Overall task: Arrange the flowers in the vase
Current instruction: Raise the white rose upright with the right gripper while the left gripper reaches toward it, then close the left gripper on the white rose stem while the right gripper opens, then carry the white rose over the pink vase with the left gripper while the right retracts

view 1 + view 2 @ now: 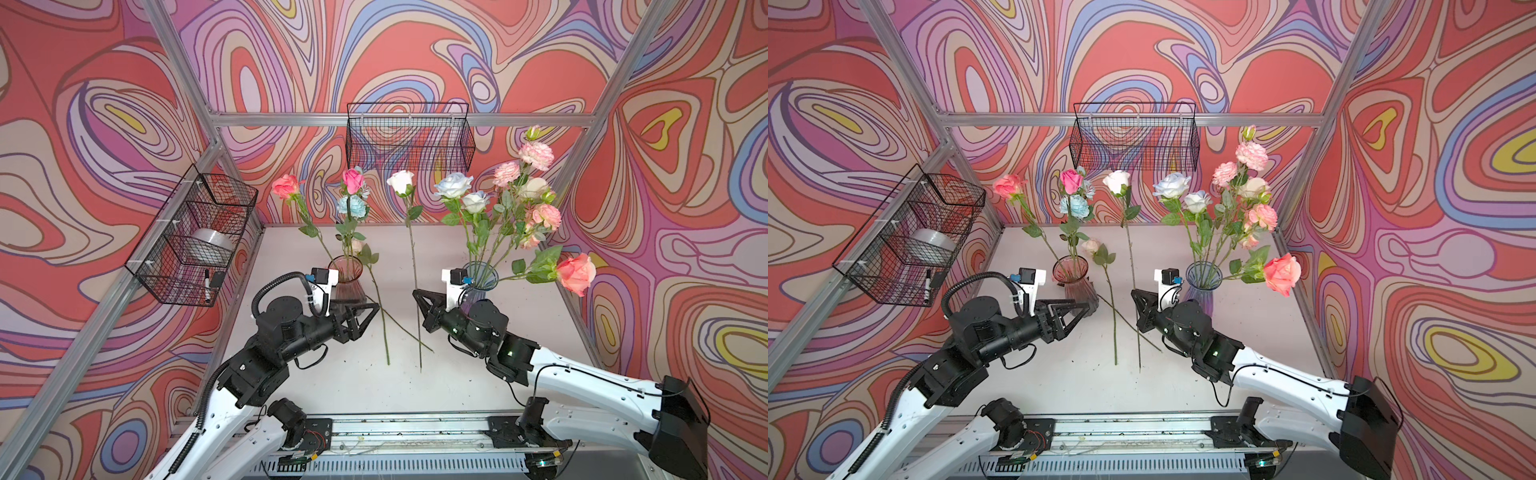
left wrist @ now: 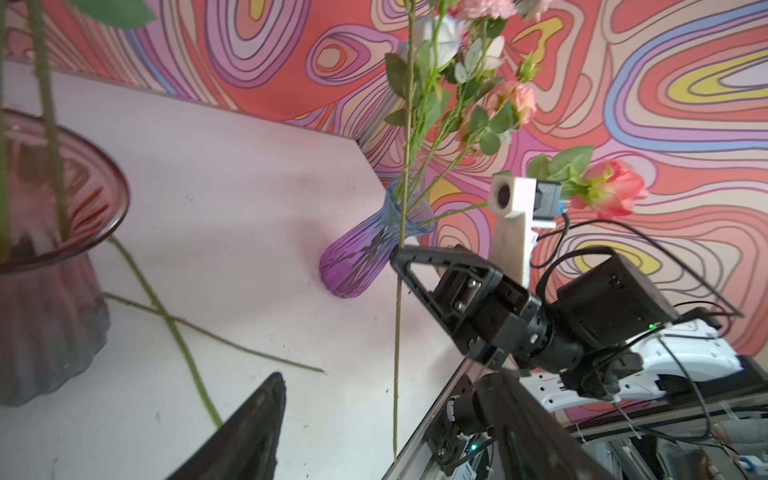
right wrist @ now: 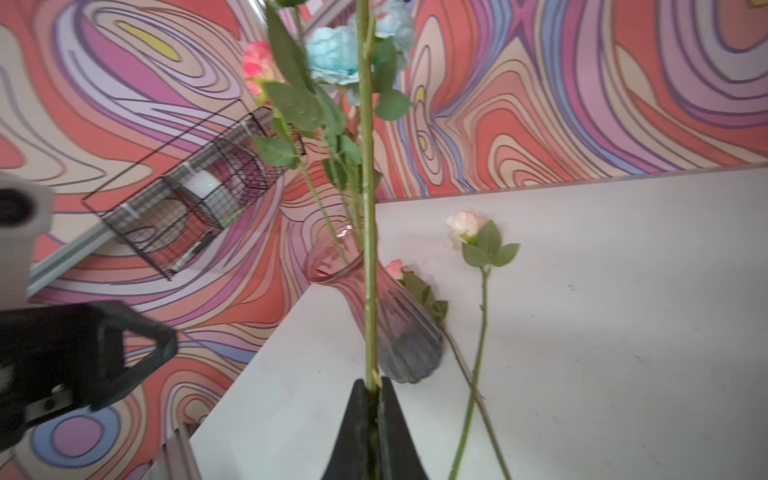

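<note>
**Right wrist view: white rose stem pinched tight; left end effector empty**

In the right wrist view, the right end effector is closed hard on the thin green stem of a long white rose. In both top views this rose stands nearly upright between the two vases. Whether its cut end touches the pale worktop cannot be told. Opposite it, the left end effector hangs with its jaws parted and holds nothing, just in front of the ribbed pink glass vase.

Two loose flowers lie crossed on the worktop between the arms. One is a cream-pink rose on a leafy stem. The other is a small pink bud just beside the pink vase.

The pink vase holds a coral rose, a magenta rose and a pale blue carnation. The ribbed blue-violet glass vase, behind the right wrist, carries a fuller bunch of pale blue-white roses and pink carnations. A large coral rose droops from it toward the right wall.

Farthest back, a black wire basket hangs on the rear wall.
</note>
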You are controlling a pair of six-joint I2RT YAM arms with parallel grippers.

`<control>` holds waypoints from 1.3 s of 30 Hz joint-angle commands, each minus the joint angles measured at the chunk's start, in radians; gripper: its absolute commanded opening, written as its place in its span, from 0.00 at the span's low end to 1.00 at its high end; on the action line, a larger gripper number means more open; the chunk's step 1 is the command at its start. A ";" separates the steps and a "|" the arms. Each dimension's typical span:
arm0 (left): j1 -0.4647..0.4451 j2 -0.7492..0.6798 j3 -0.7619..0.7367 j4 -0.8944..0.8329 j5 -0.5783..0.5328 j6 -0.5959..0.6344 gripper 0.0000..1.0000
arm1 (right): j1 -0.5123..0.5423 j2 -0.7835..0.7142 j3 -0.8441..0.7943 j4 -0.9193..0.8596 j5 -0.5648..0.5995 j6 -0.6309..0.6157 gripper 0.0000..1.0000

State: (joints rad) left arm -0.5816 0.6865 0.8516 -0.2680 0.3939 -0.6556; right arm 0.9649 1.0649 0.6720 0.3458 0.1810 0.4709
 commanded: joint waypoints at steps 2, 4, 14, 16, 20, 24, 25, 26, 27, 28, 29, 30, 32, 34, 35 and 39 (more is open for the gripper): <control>-0.018 0.043 0.041 0.170 0.074 -0.011 0.74 | 0.076 -0.016 -0.030 0.120 -0.021 -0.111 0.00; -0.031 0.064 0.051 0.196 0.065 0.003 0.73 | 0.100 -0.017 -0.031 0.121 -0.026 -0.124 0.00; -0.163 0.192 0.109 0.193 -0.119 0.142 0.54 | 0.152 0.025 0.002 0.134 -0.101 -0.120 0.00; -0.175 0.196 0.100 0.199 -0.140 0.154 0.42 | 0.152 0.027 0.003 0.134 -0.107 -0.114 0.00; -0.179 0.181 0.076 0.211 -0.179 0.151 0.15 | 0.153 0.033 0.008 0.135 -0.125 -0.098 0.00; -0.179 0.155 0.055 0.225 -0.212 0.150 0.01 | 0.153 0.043 0.012 0.137 -0.138 -0.080 0.00; -0.179 0.150 0.053 0.227 -0.213 0.149 0.00 | 0.152 0.044 0.012 0.142 -0.144 -0.074 0.00; -0.179 0.150 0.053 0.225 -0.215 0.149 0.00 | 0.153 0.044 0.011 0.145 -0.149 -0.072 0.00; -0.179 0.148 0.053 0.224 -0.216 0.152 0.00 | 0.153 0.046 0.011 0.149 -0.154 -0.068 0.00; -0.179 0.146 0.055 0.223 -0.217 0.152 0.00 | 0.152 0.046 0.012 0.150 -0.159 -0.065 0.00; -0.179 0.144 0.059 0.219 -0.219 0.156 0.00 | 0.153 0.046 0.013 0.147 -0.162 -0.064 0.04; -0.179 0.142 0.066 0.214 -0.228 0.163 0.00 | 0.153 0.045 0.015 0.138 -0.157 -0.064 0.14; -0.179 0.139 0.100 0.176 -0.257 0.198 0.00 | 0.153 0.037 0.015 0.110 -0.131 -0.069 0.27; -0.179 0.144 0.177 0.096 -0.334 0.268 0.00 | 0.153 0.015 0.004 0.075 -0.075 -0.081 0.31; -0.178 0.150 0.222 0.055 -0.373 0.304 0.00 | 0.153 0.000 -0.005 0.061 -0.040 -0.085 0.33; -0.179 0.183 0.396 -0.025 -0.575 0.491 0.00 | 0.152 -0.061 -0.034 -0.009 0.133 -0.096 0.37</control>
State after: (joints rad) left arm -0.7601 0.8715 1.1534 -0.2436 -0.0078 -0.3332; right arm 1.1141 1.0492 0.6571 0.3962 0.1730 0.3897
